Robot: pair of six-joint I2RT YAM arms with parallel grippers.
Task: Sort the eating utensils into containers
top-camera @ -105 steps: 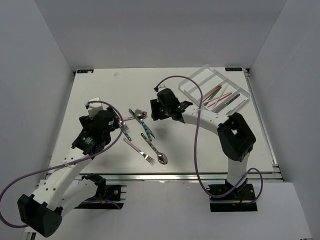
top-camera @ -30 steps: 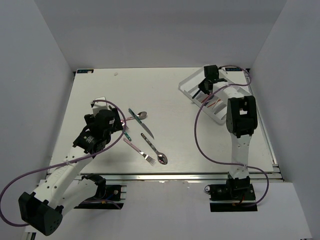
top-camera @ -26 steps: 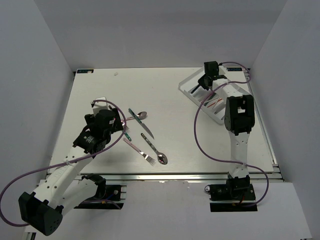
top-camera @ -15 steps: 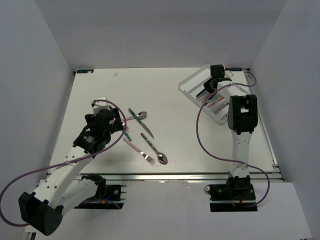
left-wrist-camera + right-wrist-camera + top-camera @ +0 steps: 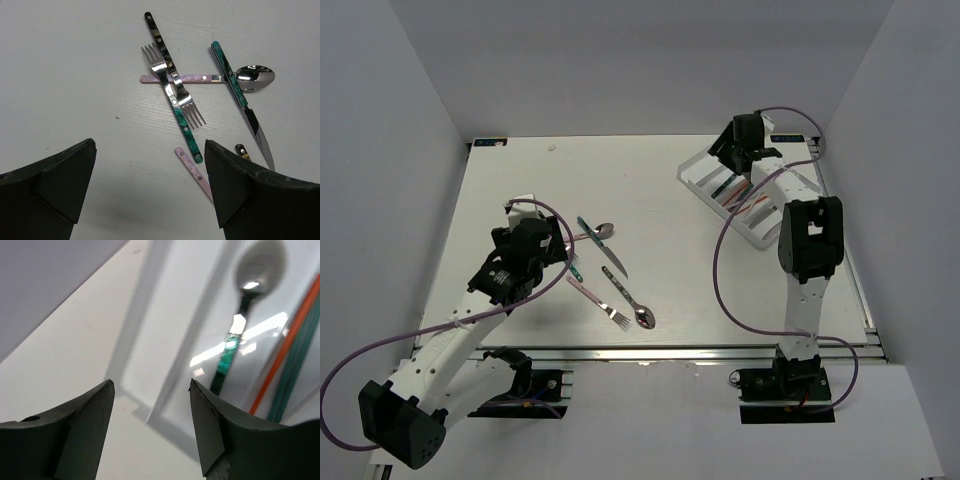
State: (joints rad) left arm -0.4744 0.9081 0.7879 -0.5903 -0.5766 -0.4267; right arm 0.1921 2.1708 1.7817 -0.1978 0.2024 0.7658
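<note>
1. The loose utensils lie mid-table (image 5: 75,75), well apart from the tray (image 5: 175,340). The left gripper (image 5: 150,165) is by far the nearer one, with the cluster just ahead of its fingers.
2. Close by is the teal-handled fork (image 5: 186,131). Its long axis runs diagonally, tines far-left and handle end near-right. It is crossed with a dark-handled fork (image 5: 159,37), and a pink-handled spoon (image 5: 200,77) lies crosswise through both. A teal-handled knife (image 5: 235,90) lies just to their right.
3. The left gripper is spread wide and empty, tilted down at the table. A grasp would likely need it turned across the teal handle's free near end.
4. The right arm is stretched to the far right. The right gripper (image 5: 150,390) hangs over the tray, parted and holding nothing, with a teal-handled spoon (image 5: 235,335) lying along a compartment below.
</note>
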